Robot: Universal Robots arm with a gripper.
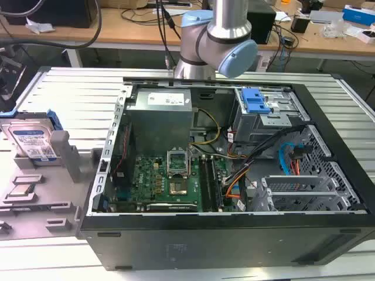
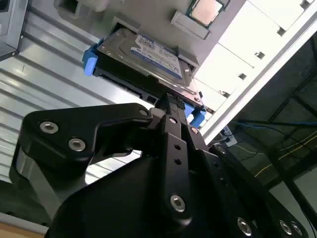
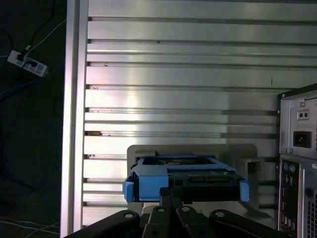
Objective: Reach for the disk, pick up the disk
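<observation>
The disk is a silver hard drive with a white-and-blue label and a blue plastic frame. It leans in a slot of the grey fixture at the exterior view's left. In both wrist views my black gripper points at the disk, its fingers drawn together and shut. The fingertips reach the drive's near blue-framed edge. I cannot tell whether they touch it. Nothing is held between them.
A small square silver chip lies on the same fixture beside the disk. The open black computer case takes up the middle and right of the ribbed metal table, with its rear panel close to the fixture. The arm's base stands behind the case.
</observation>
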